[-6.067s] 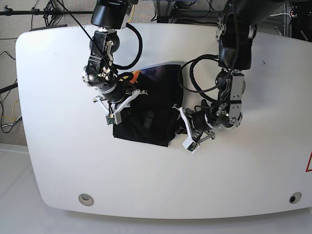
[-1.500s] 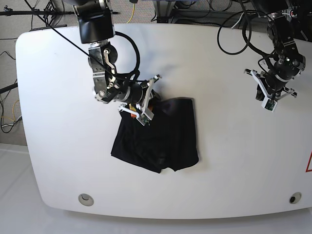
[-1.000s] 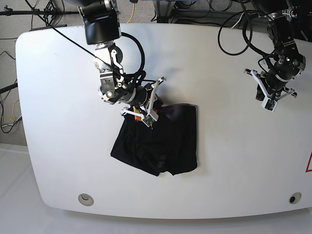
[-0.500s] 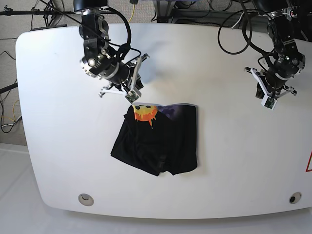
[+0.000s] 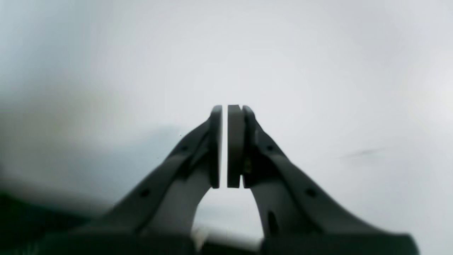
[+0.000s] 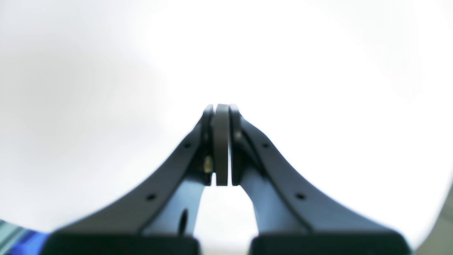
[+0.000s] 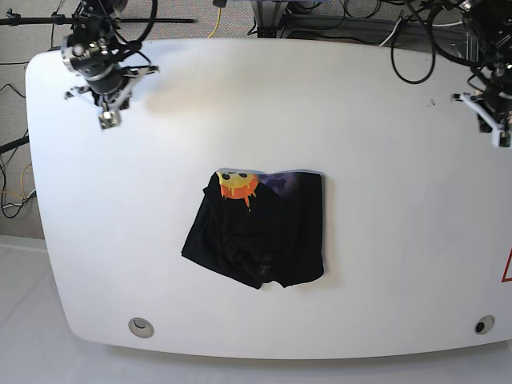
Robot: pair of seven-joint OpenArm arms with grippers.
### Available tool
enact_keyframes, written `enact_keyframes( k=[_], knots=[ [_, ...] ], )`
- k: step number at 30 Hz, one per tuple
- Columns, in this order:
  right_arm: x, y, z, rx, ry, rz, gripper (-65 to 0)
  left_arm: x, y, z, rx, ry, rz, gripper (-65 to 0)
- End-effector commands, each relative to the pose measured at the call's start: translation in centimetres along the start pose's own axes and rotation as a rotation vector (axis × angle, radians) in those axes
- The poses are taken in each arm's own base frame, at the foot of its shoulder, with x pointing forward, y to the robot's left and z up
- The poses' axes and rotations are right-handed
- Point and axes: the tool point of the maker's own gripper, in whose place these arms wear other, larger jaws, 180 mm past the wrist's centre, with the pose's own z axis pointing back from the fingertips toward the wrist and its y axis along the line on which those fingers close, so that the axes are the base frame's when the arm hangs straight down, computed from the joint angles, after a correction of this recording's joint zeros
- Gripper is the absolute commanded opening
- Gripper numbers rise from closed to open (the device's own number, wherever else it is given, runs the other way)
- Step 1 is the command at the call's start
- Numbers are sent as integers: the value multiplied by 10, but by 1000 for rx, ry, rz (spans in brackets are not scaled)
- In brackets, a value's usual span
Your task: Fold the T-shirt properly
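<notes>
I am hovering my left gripper (image 7: pixel 498 128) and right gripper (image 7: pixel 106 114), fingers pressed together, well apart from the folded T-shirt (image 7: pixel 260 228), leaving it as it lies.

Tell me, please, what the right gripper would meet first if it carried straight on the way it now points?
Most likely bare white table. The right gripper, jaws shut, faces only blurred tabletop; the T-shirt lies well aside.

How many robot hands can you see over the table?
2. The right end effector is at the table's far-left corner; the left end effector is at the right edge.
</notes>
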Motion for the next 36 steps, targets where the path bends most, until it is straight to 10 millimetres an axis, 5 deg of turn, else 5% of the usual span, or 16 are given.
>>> enact_keyframes(
  k=[1,8,12,15,19,24,30,36],
  knots=[
    [-11,-38,16,-103,2,-40,-650,-10,41,22,112,-5,42,-645],
    [-57,-111,57,-326,71,-175,-650,-60,110,74,328,58,164,-645],
    [-95,-126,70,-388,132,-276,-650,-99,118,85,359,165,187,-645],
    [-126,-132,77,-416,183,-358,-650,-158,113,80,345,375,213,-645],
    [-173,-123,75,-406,300,-425,-650,-232,83,69,252,613,234,-645],
    [-221,-100,60,-368,430,-464,-650,-297,32,52,84,766,245,-645],
    [-263,-59,34,-297,469,-501,-650,-321,-22,23,-97,795,198,-646],
    [-300,3,-5,-143,531,-499,-650,-335,-80,6,-271,759,113,-646]
  ],
)
